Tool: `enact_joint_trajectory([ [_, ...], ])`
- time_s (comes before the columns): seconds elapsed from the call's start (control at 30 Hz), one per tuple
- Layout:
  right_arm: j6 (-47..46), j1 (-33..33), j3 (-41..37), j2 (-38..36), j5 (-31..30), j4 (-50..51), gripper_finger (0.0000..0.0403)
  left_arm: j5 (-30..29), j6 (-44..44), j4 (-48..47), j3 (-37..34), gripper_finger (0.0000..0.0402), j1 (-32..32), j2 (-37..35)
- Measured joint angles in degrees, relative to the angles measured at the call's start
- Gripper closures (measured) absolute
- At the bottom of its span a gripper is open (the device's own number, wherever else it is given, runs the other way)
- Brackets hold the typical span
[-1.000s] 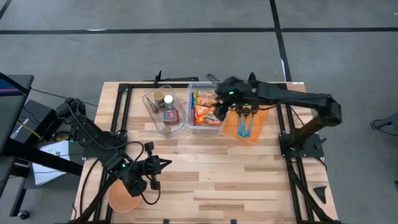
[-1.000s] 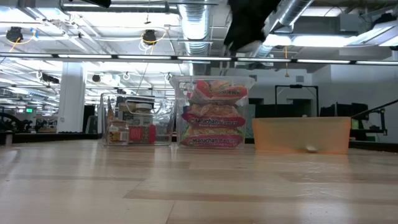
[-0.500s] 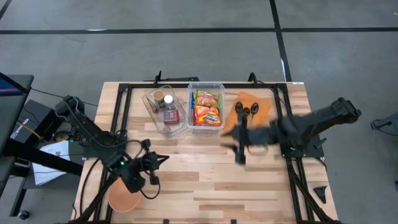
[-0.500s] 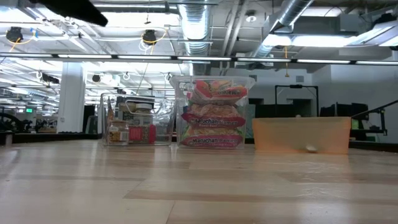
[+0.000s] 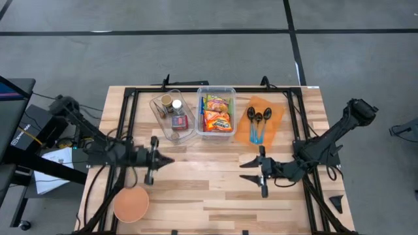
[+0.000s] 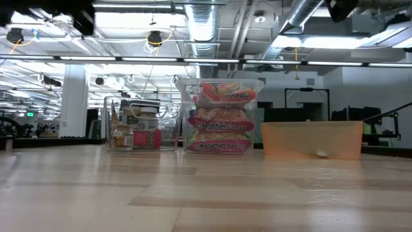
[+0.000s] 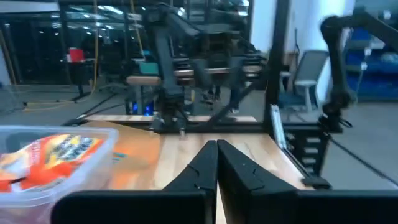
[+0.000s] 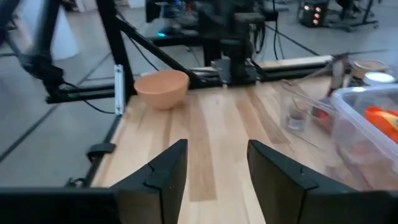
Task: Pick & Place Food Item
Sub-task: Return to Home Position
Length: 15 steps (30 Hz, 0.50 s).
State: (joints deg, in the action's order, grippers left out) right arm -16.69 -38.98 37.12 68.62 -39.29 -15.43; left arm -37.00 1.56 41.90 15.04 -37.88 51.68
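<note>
Jaws: left gripper point(image 5: 166, 160) pinched together, empty, 9 o'clock on the table point(image 5: 215, 196); right gripper point(image 5: 247, 170) parted, empty, 4 o'clock. Orange noodle packs point(image 5: 216, 117) lie inside clear bin point(image 5: 216, 89), 12 o'clock.

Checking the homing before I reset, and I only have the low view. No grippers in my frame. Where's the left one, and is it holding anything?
Observer: The left gripper hangs over the left side of the table, on the side away from the bins. Its fingers are shut and empty.
Operator: And the right?
Observer: The right gripper is over the right side, facing the left one. Its fingers are open with nothing between them.
Operator: Anything on the table outside my frame?
Observer: Yes, an orange bowl sits near the left corner, below the left gripper in the high view.
</note>
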Motion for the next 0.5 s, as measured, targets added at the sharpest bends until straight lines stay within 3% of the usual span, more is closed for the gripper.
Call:
enact_joint_trajectory([
  [0.23, 2.5, 0.6, 1.2, 0.0, 0.2, -0.9, 0.024, 28.2, -1.3, -1.3, -4.2, 0.0401, 20.1, -1.5],
  [0.3, 2.6, 0.9, 1.2, 0.0, 0.3, -0.9, 0.024, 31.0, -1.5, -1.1, -5.3, 0.0401, 24.1, -2.3],
  [0.5, 3.0, 0.2, 1.2, 0.0, 0.2, -0.7, 0.024, 31.1, -3.4, -5.5, -9.7, 0.0401, 31.1, -9.7],
])
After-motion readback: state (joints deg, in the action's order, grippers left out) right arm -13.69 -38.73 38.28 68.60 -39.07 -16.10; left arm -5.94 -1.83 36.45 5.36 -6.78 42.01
